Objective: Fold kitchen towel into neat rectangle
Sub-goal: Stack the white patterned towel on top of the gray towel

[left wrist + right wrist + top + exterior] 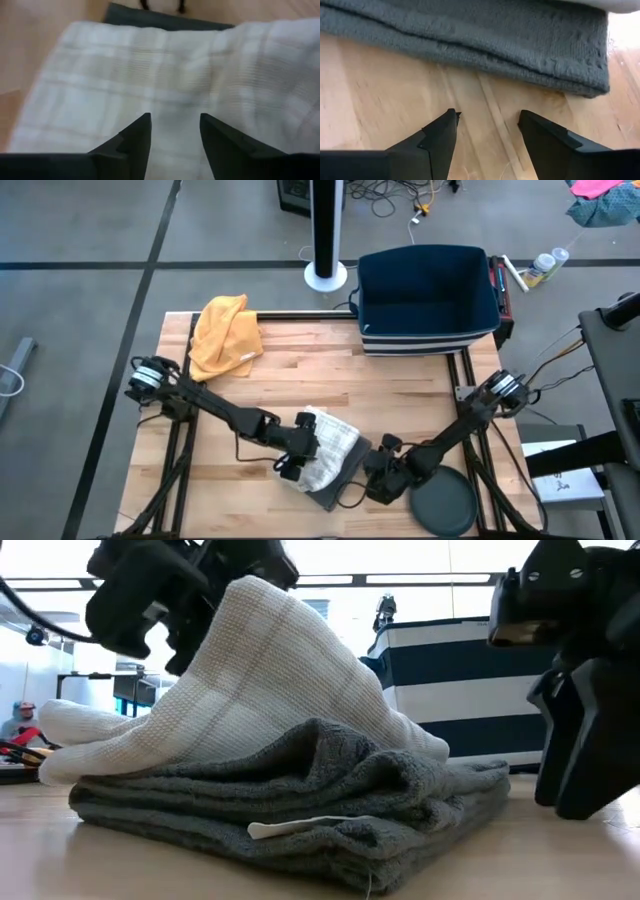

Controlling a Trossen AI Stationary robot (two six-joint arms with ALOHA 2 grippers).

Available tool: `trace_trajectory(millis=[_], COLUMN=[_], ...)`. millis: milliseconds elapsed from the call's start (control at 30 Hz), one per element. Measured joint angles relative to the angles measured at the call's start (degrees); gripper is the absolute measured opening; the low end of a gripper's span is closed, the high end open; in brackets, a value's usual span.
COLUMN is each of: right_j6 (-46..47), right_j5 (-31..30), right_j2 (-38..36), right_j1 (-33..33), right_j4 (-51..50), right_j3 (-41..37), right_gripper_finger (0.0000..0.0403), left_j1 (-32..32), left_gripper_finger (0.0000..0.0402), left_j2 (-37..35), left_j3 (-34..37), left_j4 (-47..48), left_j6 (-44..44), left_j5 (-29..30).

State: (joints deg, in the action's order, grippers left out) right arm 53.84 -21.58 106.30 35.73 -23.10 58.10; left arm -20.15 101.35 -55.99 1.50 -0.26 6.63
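The white checked kitchen towel lies crumpled on a folded grey towel near the table's front edge. One part of it rises in a peak, and its lower edge rests on the grey towel. My left gripper stands open right at that peak, fingers slanting down over the white cloth. My right gripper is open just above bare wood, next to the grey towel's folded edge, on its right side. My left gripper's open fingers stand over the white towel's raised part, slanting down from the table's left. I cannot tell whether they touch the cloth.
A crumpled yellow cloth lies at the far left corner. A navy striped basket stands at the far right. A dark round disc sits at the near right corner. Bare wood spreads across the middle.
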Motion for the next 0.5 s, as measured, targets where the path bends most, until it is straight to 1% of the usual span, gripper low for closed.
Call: trace_trajectory(millis=[100, 267, 400, 500], right_j6=[-1.80, -7.20, -12.15, -16.93], right_j5=[-0.32, -0.73, -1.01, -2.59], right_j2=[0.11, 0.10, 0.33, 0.32], right_j1=[-1.35, -3.81, -6.12, -7.68], right_j4=[0.67, 3.43, 4.15, 3.92], right_j3=[0.01, -0.10, 0.03, 0.01], right_gripper_finger=[0.0213, 0.0213, 0.0213, 0.0213], left_j1=[-0.20, -0.17, -0.17, -0.17], left_gripper_finger=[0.0148, 0.0141, 0.0145, 0.0154], left_j2=[3.74, 8.33, 10.55, 11.27], left_j3=[-0.71, -3.79, -7.40, -9.37], left_j4=[-3.23, -6.95, -7.77, -6.49], left_j6=[0.45, 3.13, 5.40, 7.00], left_j5=[-1.67, -1.71, -1.70, -1.64])
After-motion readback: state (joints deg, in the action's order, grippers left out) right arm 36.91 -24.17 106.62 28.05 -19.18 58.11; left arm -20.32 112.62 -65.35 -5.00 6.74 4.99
